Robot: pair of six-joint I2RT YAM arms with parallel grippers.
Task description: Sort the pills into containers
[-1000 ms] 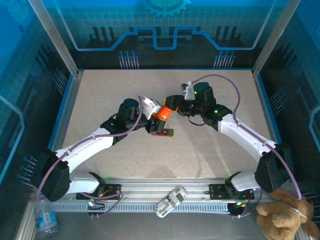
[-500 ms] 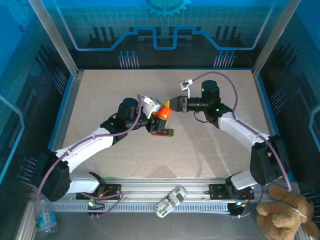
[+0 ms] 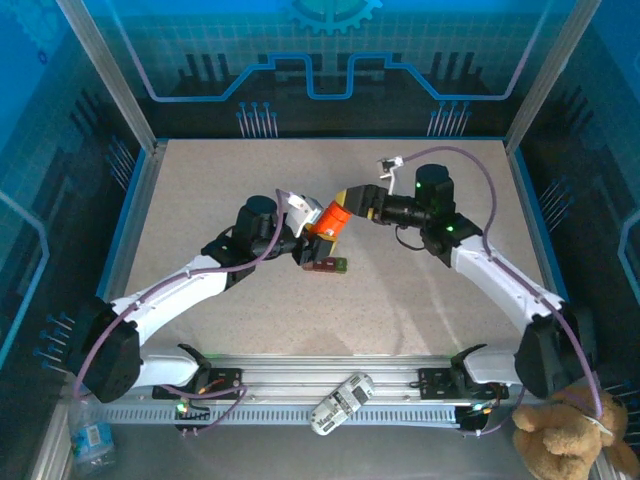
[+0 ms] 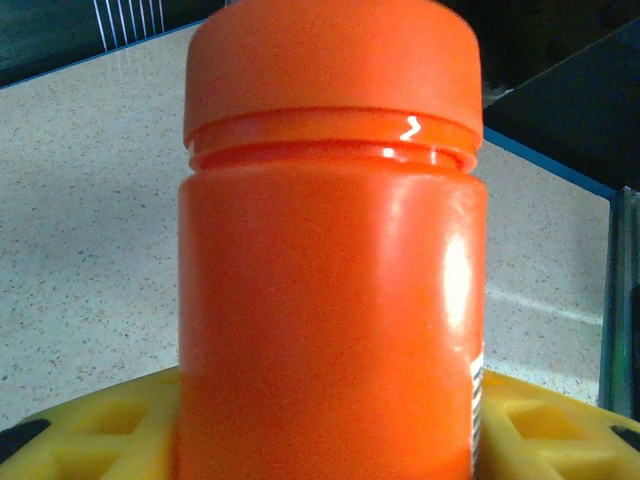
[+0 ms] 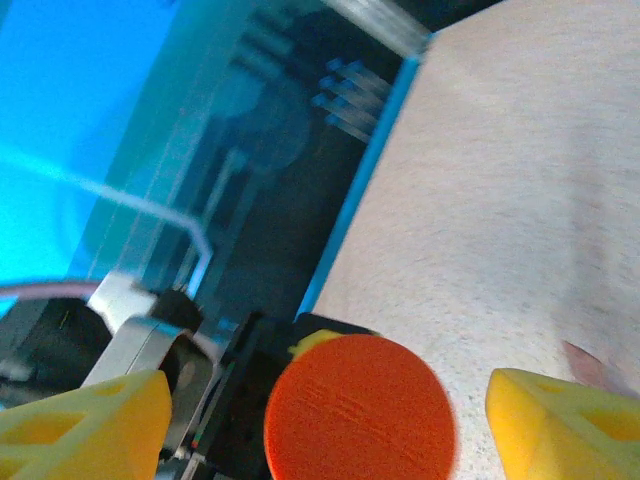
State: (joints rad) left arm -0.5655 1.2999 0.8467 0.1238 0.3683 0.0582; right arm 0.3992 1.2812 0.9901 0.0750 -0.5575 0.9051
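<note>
**Top external.** The left gripper point(image 3: 318, 224) is clamped on an orange cylindrical plastic bottle point(image 3: 328, 218), which it holds tilted over the middle of the speckled beige table point(image 3: 200, 200). The bottle's cap end points toward the right arm. The right gripper point(image 3: 348, 198) sits just beside that cap end. The containers, a short flat dark-red plastic strip of joined compartments with one green end point(image 3: 325, 264), lie flat on the table on the near side of the bottle. They are under the left gripper, with the green end to the right. The strip does not touch the gripper.

**Left wrist.** The bottle stands upright in frame with its orange screw cap point(image 4: 332, 70) on. The yellow fingers point(image 4: 90, 435) press against its lower sides, one on the left and one on the right. A sliver of white label shows at the bottle's lower right edge.

**Right wrist.** The cap is seen end-on as a round orange disc between the two yellow fingers point(image 5: 85, 420). There is a clear gap on each side, so the jaws are spread and touch nothing. The dark body of the left gripper is behind the cap.
</note>
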